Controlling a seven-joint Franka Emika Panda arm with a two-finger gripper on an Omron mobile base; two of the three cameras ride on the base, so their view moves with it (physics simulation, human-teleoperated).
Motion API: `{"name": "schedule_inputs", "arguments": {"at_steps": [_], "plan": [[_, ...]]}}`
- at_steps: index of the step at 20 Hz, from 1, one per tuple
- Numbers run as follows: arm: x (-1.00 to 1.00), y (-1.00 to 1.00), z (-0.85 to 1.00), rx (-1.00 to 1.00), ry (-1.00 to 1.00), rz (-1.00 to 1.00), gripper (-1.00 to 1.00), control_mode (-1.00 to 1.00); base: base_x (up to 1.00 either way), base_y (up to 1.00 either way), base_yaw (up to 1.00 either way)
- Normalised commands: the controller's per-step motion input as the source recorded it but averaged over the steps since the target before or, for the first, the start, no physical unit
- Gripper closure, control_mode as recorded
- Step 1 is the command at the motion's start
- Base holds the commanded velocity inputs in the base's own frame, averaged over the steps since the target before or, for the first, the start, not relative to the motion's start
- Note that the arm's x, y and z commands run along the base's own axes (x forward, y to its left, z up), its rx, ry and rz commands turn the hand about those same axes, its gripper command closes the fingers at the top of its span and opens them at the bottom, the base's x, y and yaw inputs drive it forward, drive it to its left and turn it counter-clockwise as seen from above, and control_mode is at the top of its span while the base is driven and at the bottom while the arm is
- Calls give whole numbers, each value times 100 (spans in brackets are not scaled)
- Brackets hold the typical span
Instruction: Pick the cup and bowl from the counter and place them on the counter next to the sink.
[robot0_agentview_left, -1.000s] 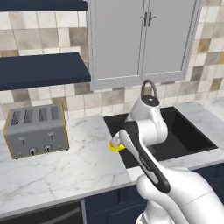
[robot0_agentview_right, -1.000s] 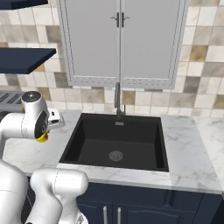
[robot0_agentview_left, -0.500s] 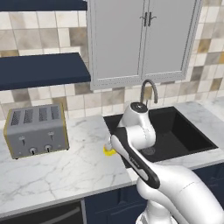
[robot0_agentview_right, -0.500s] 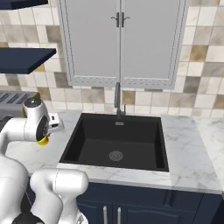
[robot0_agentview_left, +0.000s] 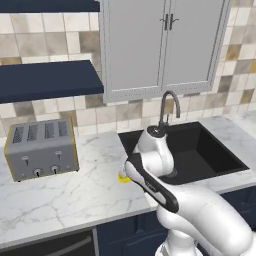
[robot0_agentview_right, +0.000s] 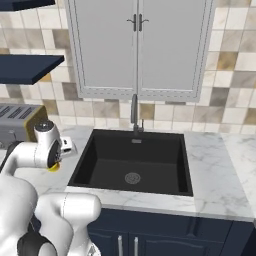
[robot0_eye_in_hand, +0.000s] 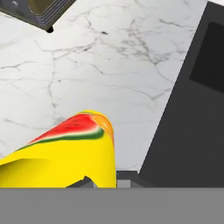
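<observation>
The gripper (robot0_eye_in_hand: 103, 183) is closed on the cup (robot0_eye_in_hand: 70, 151), which lies large across the lower left of the hand view, its yellow side just above the dark fingertips (robot0_eye_in_hand: 87, 181). The cup carries a painted mark like a slice of watermelon: a red band with a green and white edge. No letters or brand can be read on it.

In the left base view the cup (robot0_agentview_left: 123, 176) shows as a small yellow patch low at the arm's wrist, right over the counter (robot0_agentview_left: 75, 195) and just beside the sink's left rim; whether its base touches the marble cannot be told. In the right base view the same yellow bit (robot0_agentview_right: 54, 166) peeks out under the white wrist, beside the sink (robot0_agentview_right: 132, 162). What is inside the cup cannot be seen.

Just to one side of the gripper in the hand view runs the black edge of the sink (robot0_eye_in_hand: 188, 105). Its basin holds nothing but the round metal drain (robot0_agentview_right: 132, 177), and a dark curved faucet (robot0_agentview_left: 167, 107) rises behind it.

Farther off, on the counter away from the sink, stands a grey four-slot toaster (robot0_agentview_left: 41, 150). No writing on it can be made out.
</observation>
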Motion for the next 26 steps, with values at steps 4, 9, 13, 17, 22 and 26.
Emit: {"name": "schedule_inputs", "arguments": {"at_steps": [4,9,13,17,22,26], "plan": [[11,0,-14,0,10,0,100,-100,0,0,0],[10,0,0,-1,20,0,100,-100,0,0,0],[15,0,0,-1,22,0,100,-100,0,0,0],[13,0,-7,0,7,0,100,-100,0,0,0],[11,0,-20,0,-2,0,100,-100,0,0,0],[8,2,-21,0,-8,0,100,-100,0,0,0]]}}
